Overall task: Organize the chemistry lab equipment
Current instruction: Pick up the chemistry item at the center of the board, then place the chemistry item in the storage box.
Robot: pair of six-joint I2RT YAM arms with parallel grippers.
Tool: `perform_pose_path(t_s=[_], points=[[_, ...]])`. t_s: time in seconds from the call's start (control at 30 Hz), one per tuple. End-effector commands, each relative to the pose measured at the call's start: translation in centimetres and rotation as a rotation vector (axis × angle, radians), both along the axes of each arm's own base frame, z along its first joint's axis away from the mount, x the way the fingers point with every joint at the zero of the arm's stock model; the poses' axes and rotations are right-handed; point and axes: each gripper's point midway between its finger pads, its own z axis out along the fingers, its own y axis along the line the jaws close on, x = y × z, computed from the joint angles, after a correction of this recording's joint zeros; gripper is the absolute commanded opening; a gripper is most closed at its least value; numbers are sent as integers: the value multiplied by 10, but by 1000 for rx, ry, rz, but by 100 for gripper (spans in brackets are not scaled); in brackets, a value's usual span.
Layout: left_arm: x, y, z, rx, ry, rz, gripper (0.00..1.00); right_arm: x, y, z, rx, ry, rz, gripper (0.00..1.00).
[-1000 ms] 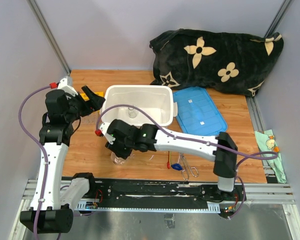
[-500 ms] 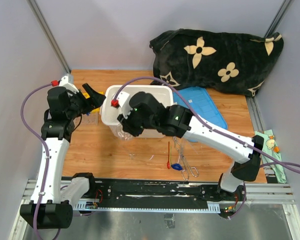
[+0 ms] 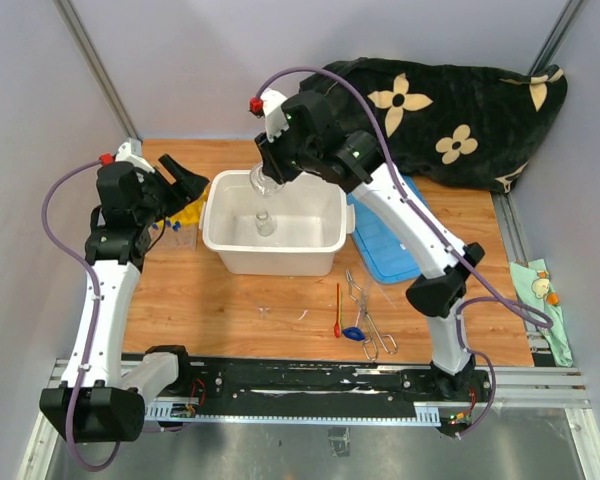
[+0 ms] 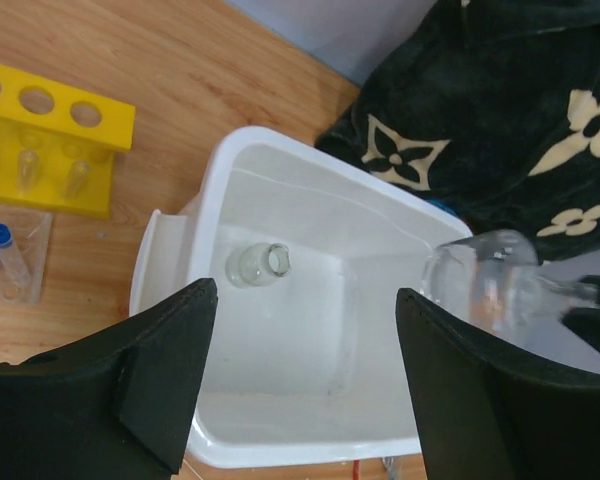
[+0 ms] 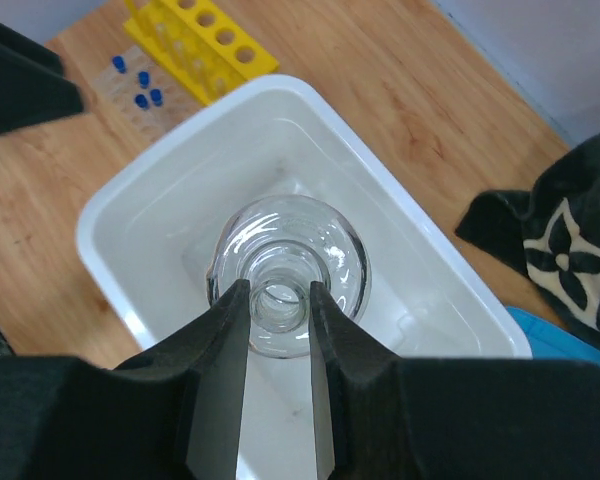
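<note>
My right gripper [image 5: 278, 300] is shut on the neck of a clear round glass flask [image 5: 290, 255], holding it upright above the white tub [image 5: 180, 150]. From above, the held flask [image 3: 267, 183] hangs over the tub's [image 3: 335, 215] back-left part. A smaller glass flask [image 3: 265, 224] stands on the tub floor [image 4: 258, 265]. My left gripper [image 4: 305, 290] is open and empty, hovering left of the tub [image 3: 185, 182]. The yellow tube rack [image 4: 50, 130] and blue-capped test tubes [image 4: 0, 250] sit beside it. Metal tongs [image 3: 370, 320] and the red-handled spatula [image 3: 338, 310] lie in front.
A blue lid [image 3: 400, 225] lies flat to the right of the tub. A black cloth with cream flowers [image 3: 440, 110] is heaped at the back right. A greenish cloth [image 3: 540, 285] lies past the table's right edge.
The right arm has lifted the flask from the table in front of the tub up and back over it. My left gripper's jaws have narrowed a little, still open.
</note>
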Motion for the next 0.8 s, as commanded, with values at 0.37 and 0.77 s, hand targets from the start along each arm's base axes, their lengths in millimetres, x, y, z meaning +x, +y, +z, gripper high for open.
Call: perform_pose_path(t_s=[0.37,0.77], points=[[29,2,30,-136,-29,101,77,69,-32,-99,-140,155,-127,1],[49,11,16,-79,16,128,77,79,-31,-168,-186,288,-107,1]])
